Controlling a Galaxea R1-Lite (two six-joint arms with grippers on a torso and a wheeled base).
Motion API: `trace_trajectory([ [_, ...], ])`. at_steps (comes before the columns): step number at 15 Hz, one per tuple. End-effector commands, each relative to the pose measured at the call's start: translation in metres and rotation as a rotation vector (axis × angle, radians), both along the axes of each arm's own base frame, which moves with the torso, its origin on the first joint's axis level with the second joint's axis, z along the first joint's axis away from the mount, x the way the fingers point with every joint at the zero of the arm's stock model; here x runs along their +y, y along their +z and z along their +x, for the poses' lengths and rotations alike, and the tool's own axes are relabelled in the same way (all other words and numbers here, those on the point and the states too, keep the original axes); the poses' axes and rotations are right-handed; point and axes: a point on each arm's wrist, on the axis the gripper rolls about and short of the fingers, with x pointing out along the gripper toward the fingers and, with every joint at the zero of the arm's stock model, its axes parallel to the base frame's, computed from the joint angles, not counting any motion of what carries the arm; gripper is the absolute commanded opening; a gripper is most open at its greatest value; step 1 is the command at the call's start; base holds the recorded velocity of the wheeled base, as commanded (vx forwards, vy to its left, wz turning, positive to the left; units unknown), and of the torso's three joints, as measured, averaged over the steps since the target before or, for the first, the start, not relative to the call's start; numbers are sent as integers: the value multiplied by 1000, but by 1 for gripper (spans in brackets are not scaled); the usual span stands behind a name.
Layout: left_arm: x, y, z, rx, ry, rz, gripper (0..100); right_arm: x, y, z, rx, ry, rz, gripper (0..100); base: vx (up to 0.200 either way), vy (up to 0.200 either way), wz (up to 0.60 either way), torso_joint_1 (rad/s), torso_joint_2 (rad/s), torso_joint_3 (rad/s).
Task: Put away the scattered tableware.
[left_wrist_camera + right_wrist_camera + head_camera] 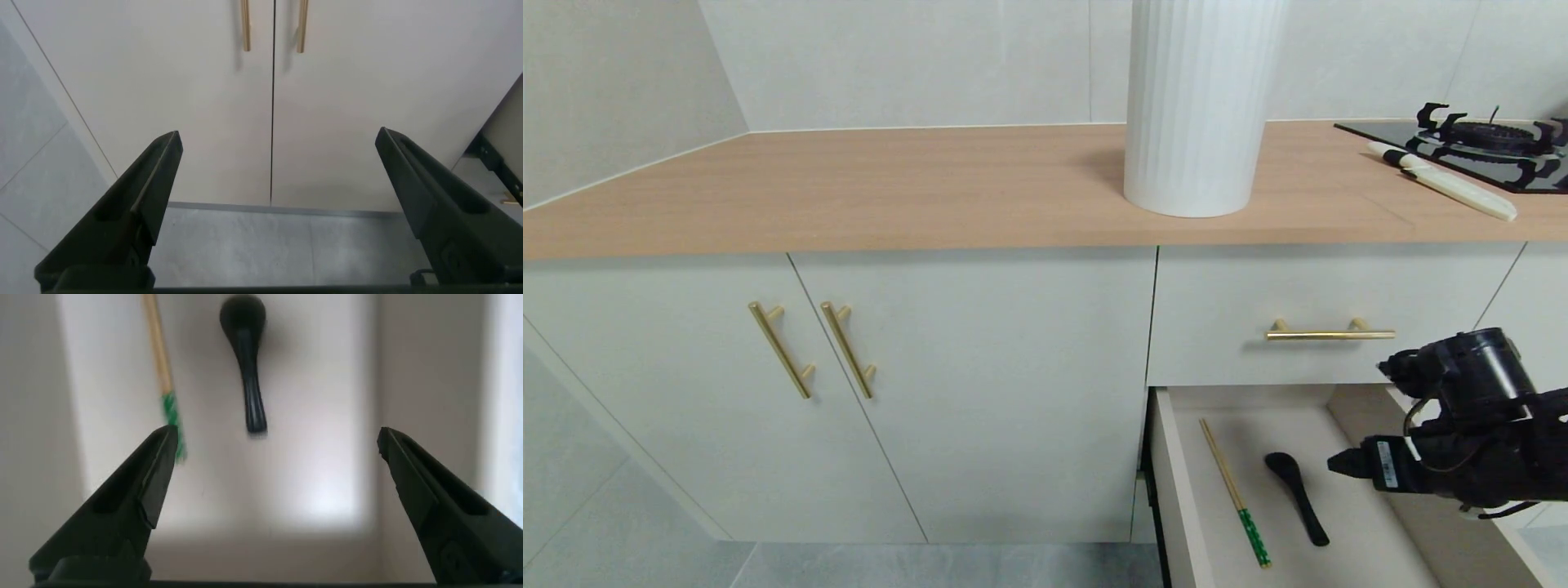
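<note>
Right fingers (pixel 135 498) spread above the open drawer (pixel 1172 482); left fingers (pixel 135 212) spread, facing the cupboard doors (pixel 343 106).

Below the right fingers a black spoon (pixel 245 351) and green-tipped chopsticks (pixel 161 367) lie flat on the drawer floor, side by side, apart from each other and from the fingers. A knife (pixel 1441 181) lies on the desk (pixel 890 188) against the stove (pixel 1486 139); the desk edge and a closed drawer front (pixel 1217 310) sit between it and the open drawer. A white ribbed vase (pixel 1194 106) stands nearby.
</note>
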Motion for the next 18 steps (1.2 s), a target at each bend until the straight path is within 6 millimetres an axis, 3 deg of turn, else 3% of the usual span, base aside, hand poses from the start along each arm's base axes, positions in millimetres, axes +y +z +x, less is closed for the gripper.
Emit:
trace_trajectory([
  [1, 0, 0, 0, 0, 1, 0, 100, -2, 62, -20, -152, -20, 60, 100, 0, 0, 0, 0, 0, 0],
  [6, 0, 0, 0, 0, 1, -2, 100, 0, 93, -48, -145, -1, 96, 100, 0, 0, 0, 0, 0, 0],
  [8, 0, 0, 0, 1, 1, -2, 100, 2, 102, -58, -151, 29, 112, 100, -200, 0, 0, 2, 0, 7],
  [15, 0, 0, 0, 1, 2, -2, 100, 9, 97, -67, -80, 82, 92, 100, -200, 0, 0, 4, 5, 2],
  [18, 0, 0, 0, 1, 1, -2, 100, 15, 90, -67, -32, 109, 80, 100, 0, 0, 0, 0, 0, 0],
])
